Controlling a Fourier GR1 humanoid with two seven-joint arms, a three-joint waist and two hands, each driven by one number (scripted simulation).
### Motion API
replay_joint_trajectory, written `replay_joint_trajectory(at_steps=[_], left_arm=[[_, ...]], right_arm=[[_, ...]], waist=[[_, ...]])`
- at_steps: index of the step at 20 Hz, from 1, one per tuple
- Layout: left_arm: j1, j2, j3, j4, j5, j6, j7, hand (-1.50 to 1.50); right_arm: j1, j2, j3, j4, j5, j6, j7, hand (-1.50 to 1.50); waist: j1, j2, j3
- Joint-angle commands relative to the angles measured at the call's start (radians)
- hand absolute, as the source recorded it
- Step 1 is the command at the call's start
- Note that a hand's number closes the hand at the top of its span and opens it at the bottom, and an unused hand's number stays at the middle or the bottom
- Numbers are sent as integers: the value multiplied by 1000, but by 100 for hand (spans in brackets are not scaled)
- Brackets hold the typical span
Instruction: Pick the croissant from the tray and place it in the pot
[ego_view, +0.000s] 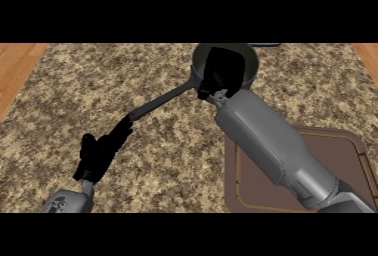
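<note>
While the right forearm stretches up across the view, the scene reads like this:

Right robot hand: over the pot's mouth, hiding most of its inside; whether its fingers are curled or straight cannot be told from this view.

Left robot hand: low at the left, above the speckled surface, fingers straight and released, holding nothing; its fingertips lie near the end of the pot's handle, and contact cannot be told.

Pot: dark and round, at the top centre of the surface, with a long dark handle running down and to the left.

Croissant: not visible anywhere; it may be hidden under the right robot hand, but that cannot be told.

Tray: brown, with a thin lighter line near its rim, at the lower right; the right forearm crosses its left part, and the uncovered part shows nothing on it.

Surface: speckled tan and brown stone, with wooden strips at the left and right edges.
</note>
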Motion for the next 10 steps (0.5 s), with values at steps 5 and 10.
replay_joint_trajectory(at_steps=[5,10], left_arm=[[-15,-8,-11,30,-23,-10,-21,0],[-35,-14,-12,19,-23,-19,-4,0]], right_arm=[[-95,95,-120,307,-144,187,68,150],[-137,97,-111,428,-248,157,79,-150]], waist=[[16,12,0],[46,15,1]])
